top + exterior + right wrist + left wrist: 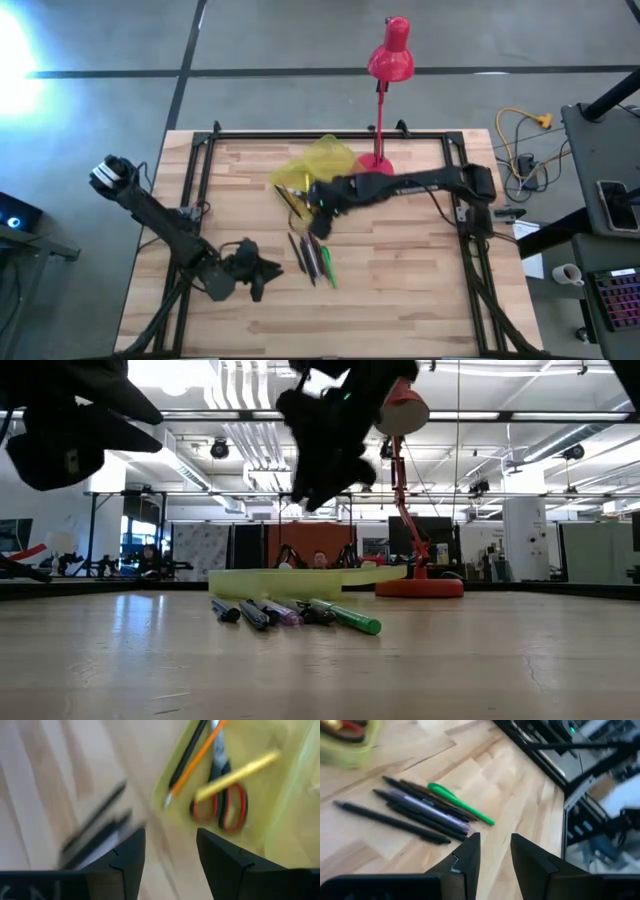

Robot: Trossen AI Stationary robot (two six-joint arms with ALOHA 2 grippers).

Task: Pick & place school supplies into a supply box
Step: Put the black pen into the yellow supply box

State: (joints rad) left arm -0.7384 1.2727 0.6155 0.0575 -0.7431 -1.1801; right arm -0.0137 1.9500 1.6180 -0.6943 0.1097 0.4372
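Wooden table (400,270): right tool (170,851) parted, empty, over supply box (318,165); left tool (495,851) narrowly apart, empty.

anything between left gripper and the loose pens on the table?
Nothing: bare wood lies between the left gripper and the loose pens, clearest in the left wrist view. High view agrees.

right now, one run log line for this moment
right hand open over supply box | scissors inside | pens on table | left hand part open, moving
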